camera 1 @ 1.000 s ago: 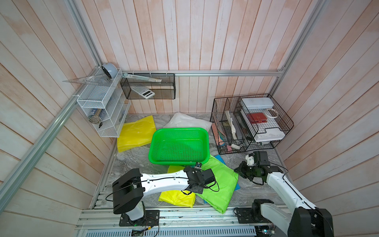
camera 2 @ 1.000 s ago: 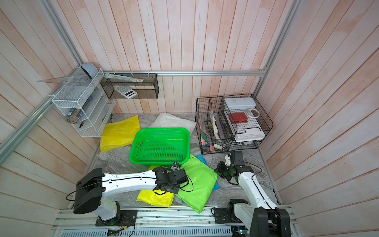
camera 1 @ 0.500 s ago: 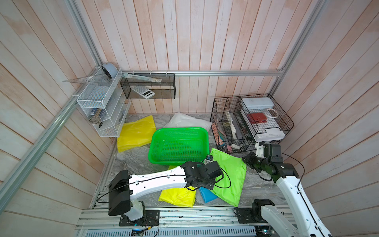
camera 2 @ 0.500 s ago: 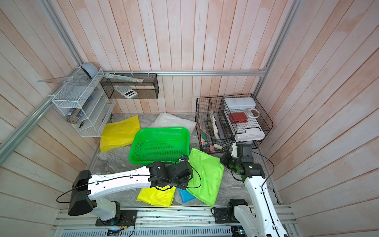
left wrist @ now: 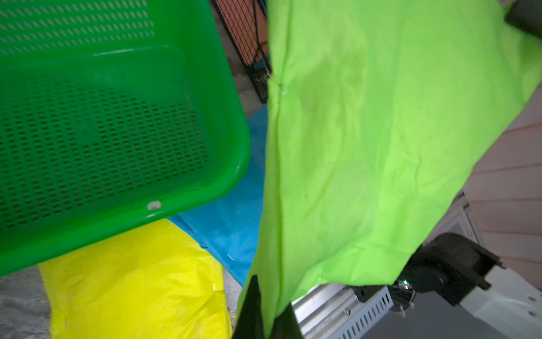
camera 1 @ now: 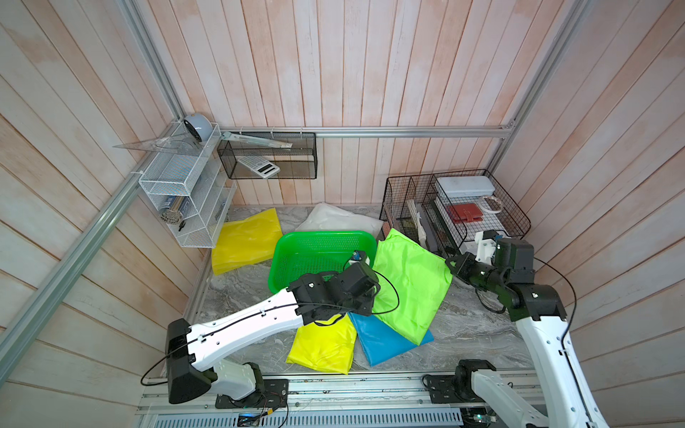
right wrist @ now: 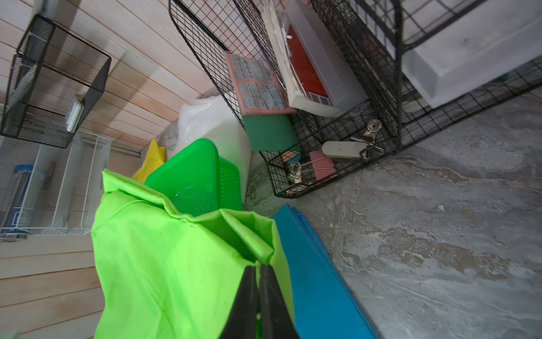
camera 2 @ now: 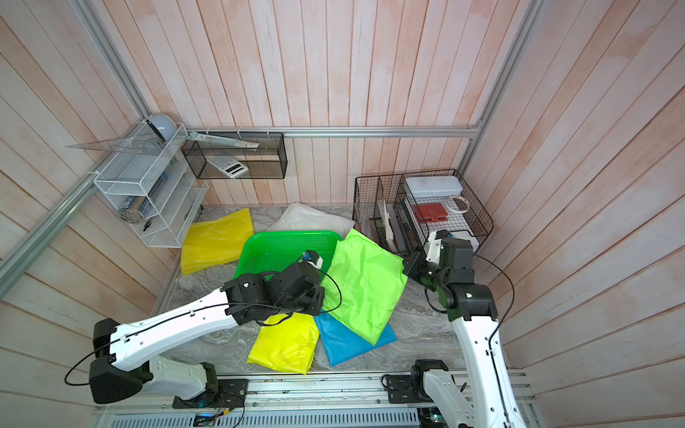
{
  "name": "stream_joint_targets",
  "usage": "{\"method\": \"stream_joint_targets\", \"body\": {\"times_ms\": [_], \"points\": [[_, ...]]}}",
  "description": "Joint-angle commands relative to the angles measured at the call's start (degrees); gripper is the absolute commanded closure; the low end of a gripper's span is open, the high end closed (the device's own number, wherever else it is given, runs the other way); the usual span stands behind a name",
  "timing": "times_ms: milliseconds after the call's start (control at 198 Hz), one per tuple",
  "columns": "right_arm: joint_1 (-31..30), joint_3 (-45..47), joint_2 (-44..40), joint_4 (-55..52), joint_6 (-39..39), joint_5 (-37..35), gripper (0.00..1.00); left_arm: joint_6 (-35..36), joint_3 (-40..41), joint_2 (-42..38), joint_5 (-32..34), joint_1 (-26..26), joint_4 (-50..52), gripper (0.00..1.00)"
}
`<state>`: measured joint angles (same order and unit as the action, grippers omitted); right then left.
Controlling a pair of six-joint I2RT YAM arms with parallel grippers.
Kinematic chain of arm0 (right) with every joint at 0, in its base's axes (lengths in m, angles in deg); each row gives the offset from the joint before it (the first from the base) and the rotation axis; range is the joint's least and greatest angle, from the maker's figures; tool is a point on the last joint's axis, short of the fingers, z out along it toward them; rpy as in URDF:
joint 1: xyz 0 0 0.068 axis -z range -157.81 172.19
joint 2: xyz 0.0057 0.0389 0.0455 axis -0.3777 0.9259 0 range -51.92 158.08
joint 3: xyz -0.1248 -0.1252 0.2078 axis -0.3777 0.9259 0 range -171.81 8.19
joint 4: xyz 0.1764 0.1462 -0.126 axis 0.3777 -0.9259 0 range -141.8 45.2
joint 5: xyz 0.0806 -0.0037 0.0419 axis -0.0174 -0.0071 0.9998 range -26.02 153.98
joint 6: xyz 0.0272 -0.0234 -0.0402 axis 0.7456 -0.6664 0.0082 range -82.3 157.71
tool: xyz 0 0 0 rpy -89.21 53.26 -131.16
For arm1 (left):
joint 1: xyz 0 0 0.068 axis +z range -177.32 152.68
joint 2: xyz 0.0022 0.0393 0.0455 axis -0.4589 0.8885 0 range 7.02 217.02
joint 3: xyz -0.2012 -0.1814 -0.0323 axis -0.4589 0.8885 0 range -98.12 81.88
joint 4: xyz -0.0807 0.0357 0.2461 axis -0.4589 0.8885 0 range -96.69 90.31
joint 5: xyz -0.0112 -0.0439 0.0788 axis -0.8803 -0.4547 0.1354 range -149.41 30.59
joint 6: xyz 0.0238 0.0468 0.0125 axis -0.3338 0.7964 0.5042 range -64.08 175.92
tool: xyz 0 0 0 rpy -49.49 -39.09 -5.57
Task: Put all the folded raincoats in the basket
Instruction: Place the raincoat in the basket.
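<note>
Carry step: lime-green folded fabric raincoat (camera 1: pixel 407 285), clamped by left pincer (left wrist: pixel 268 305) and right pincer (right wrist: pixel 258 268). Next: over bright green perforated plastic basket (camera 1: pixel 322 237), release.

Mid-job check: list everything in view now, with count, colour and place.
lime raincoat: 1, lime green, held between both grippers beside the basket, over the blue raincoat
basket: 1, bright green, mid-table
yellow raincoat: 2, yellow, one by the shelf, one at the front
blue raincoat: 1, blue, front
white bundle: 1, white, behind basket
organiser: 1, black wire, back right
shelf: 1, white mesh, left wall
mesh box: 1, black, back wall
calculator: 1, white, in mesh box
left gripper: 1, black, shut on lime raincoat
right gripper: 1, black, shut on lime raincoat
</note>
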<state>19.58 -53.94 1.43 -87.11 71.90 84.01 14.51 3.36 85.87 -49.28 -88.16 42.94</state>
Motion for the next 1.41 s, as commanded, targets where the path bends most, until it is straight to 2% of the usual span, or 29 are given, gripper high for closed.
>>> {"method": "stream_joint_targets", "body": {"times_ms": [0,156,358,449,717,873,1166,1408], "points": [[-5.1,-3.6,5.9,7.1,2.9,1.4,1.00,2.1,1.5,-3.2,1.6,7.8,1.4,1.00],[-15.0,-13.5,19.7,11.8,2.7,-2.4,1.00,3.8,3.2,-3.7,-0.1,17.4,2.1,1.00],[-20.3,-29.4,38.1,13.8,2.3,-2.7,1.00,3.8,6.4,-4.1,-2.1,26.9,-0.5,1.00],[-21.4,-37.4,45.8,13.2,2.3,-0.1,1.00,3.8,7.7,-4.2,-2.9,29.6,-1.5,1.00],[-25.4,-56.2,63.9,6.0,-1.1,0.5,1.00,3.4,11.9,-1.5,-5.6,35.2,-4.8,1.00],[-26.3,-60.9,70.3,3.4,-1.3,1.6,1.00,3.6,13.2,1.6,-5.8,36.7,-4.9,1.00],[-27.4,-60.7,75.3,2.7,-2.9,1.2,1.00,2.6,18.0,5.5,-5.4,37.5,-7.4,1.00],[-28.0,-60.0,77.2,3.4,-3.4,-0.2,1.00,3.2,18.1,9.5,-5.7,38.1,-6.0,1.00]]}}
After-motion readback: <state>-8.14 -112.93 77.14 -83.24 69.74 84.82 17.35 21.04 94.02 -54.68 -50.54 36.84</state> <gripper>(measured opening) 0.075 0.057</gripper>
